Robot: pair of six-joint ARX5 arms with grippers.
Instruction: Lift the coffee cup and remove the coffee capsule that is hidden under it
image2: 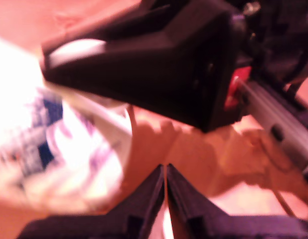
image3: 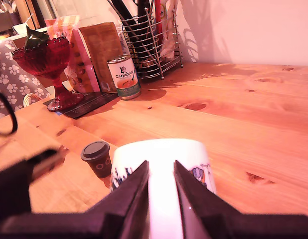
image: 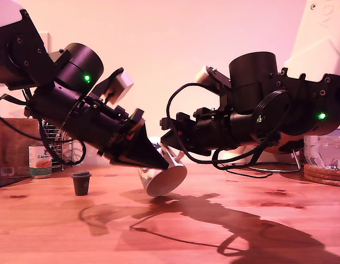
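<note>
In the exterior view the capsule stands uncovered on the desk, left of the tilted cup and nearer the first end effector; the first wrist view shows that one's jaws closed, seemingly empty; the second wrist view shows the second end effector clamping the cup's wall, with the capsule just beside it.

Tin can, beside the wire rack: label reads "CANAGAN". Same can at the exterior view's left shows "CANA", rest cut off. Mug print: drawing only, no readable words. Other packaging unreadable.
</note>
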